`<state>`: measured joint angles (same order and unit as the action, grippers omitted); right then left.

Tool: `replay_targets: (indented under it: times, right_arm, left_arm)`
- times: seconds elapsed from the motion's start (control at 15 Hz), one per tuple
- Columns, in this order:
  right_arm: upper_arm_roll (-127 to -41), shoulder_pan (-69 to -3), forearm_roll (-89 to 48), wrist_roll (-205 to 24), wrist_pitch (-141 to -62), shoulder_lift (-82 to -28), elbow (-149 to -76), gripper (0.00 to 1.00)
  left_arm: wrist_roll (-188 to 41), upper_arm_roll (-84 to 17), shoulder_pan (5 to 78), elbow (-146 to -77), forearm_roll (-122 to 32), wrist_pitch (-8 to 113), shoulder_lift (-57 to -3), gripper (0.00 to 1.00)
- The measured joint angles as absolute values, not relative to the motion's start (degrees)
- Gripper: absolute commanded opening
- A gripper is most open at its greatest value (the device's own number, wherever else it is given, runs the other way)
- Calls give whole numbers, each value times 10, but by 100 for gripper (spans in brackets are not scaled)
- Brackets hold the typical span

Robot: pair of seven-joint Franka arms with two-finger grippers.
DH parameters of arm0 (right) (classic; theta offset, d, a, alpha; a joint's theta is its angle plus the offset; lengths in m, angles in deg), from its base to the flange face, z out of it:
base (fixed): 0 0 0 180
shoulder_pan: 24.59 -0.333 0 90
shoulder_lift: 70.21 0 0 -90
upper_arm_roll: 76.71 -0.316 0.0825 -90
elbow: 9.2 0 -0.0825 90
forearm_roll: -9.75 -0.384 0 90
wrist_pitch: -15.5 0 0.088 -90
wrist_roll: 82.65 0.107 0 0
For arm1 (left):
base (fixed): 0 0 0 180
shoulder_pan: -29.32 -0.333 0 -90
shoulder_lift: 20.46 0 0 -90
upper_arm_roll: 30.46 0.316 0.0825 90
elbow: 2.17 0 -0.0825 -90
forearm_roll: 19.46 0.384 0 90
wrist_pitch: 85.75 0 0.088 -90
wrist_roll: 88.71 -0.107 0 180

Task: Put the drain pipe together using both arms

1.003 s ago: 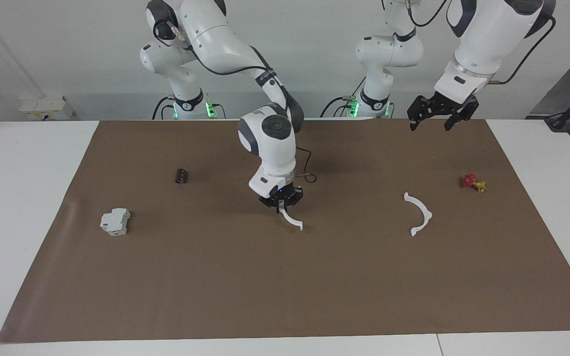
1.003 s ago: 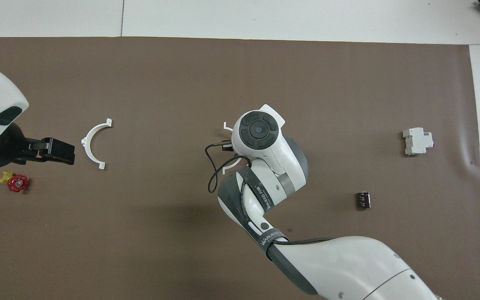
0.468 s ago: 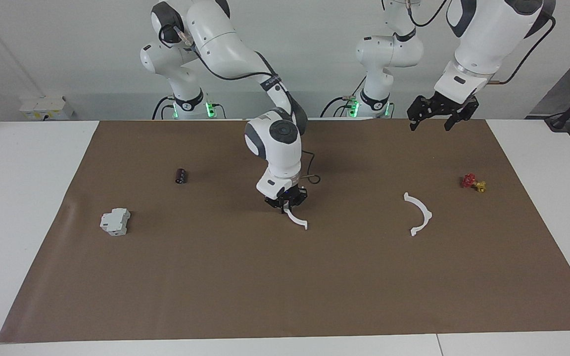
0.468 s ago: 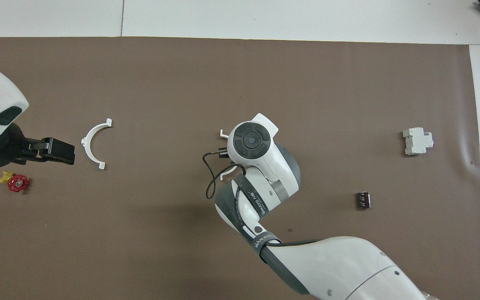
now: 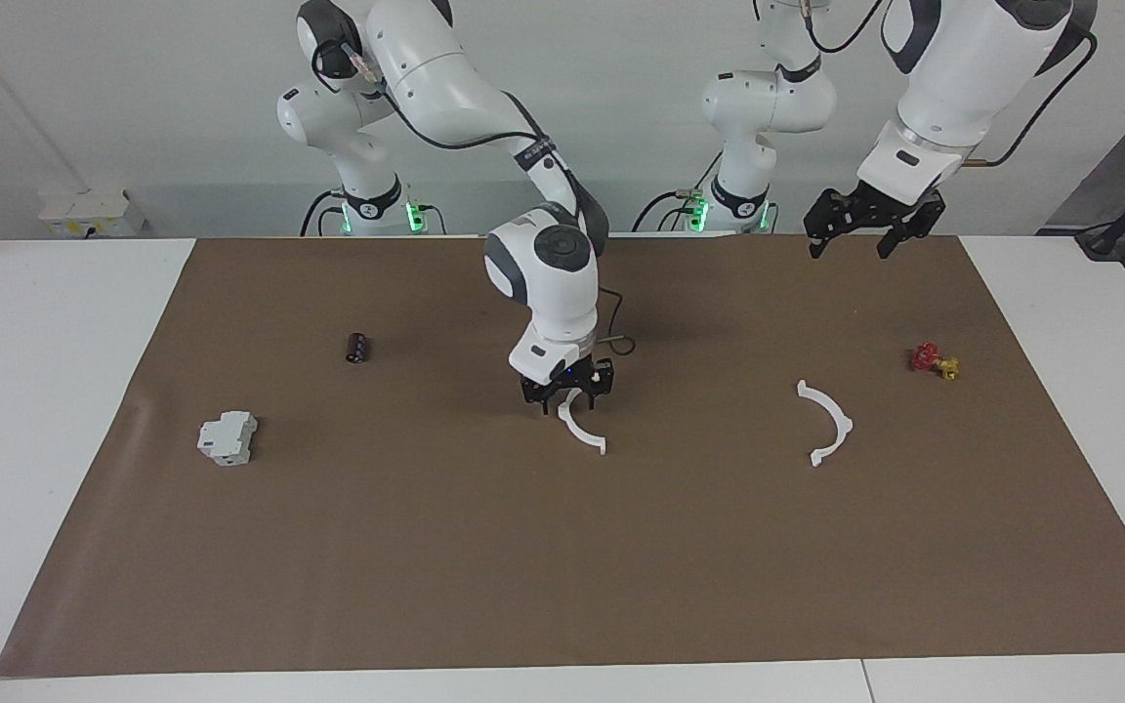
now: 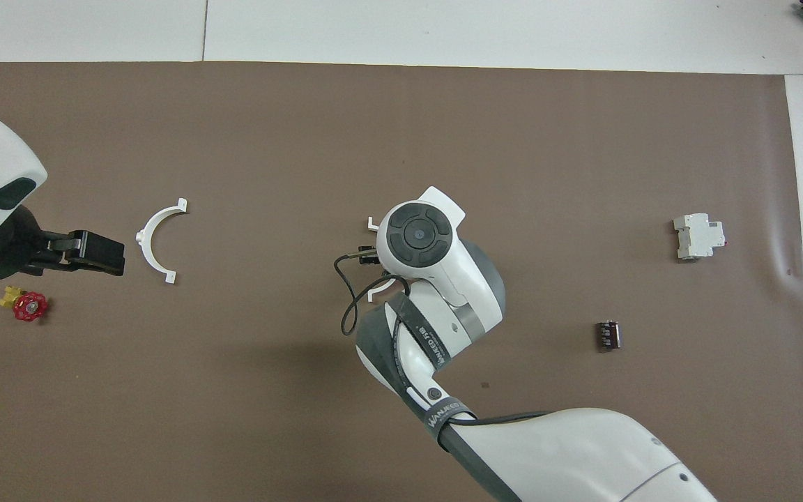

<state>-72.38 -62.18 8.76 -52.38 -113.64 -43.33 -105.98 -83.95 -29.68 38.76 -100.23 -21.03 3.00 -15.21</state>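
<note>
One half-ring lies mid-table, the other half-ring toward the left arm's end.

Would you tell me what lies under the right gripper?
One thin white plastic half-ring lies on the brown mat under the open right gripper. Overhead, the arm covers its middle, leaving only its ends showing.

We are looking at a brown mat lying over a white table and covering most of its top. Toward the right arm's end of the table, a grey-white blocky box is sitting on the mat. A small dark cylinder is lying on its side nearer to the robots than the box, well apart from it. Toward the left arm's end, a small red-and-yellow piece is resting on the mat. A white socket box is sitting against the wall past the table's edge, at the right arm's end.
</note>
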Motion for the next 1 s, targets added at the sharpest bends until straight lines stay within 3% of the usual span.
replay_targets:
  times: [0.2, 0.54, 1.0]
  right_arm:
    - [-718, -582, 88, -524, -1064, -513, -1056, 100]
    - [-715, -467, 91, -582, -964, -602, -1057, 100]
    - [-714, -322, 91, -713, -809, -648, -1062, 100]
  left_arm:
    - [-839, -295, 381, -1014, -209, 76, -151, 100]
    - [-837, -293, 365, -1180, -209, 359, -152, 100]
    - [-820, -292, 319, -1253, -209, 580, -283, 100]
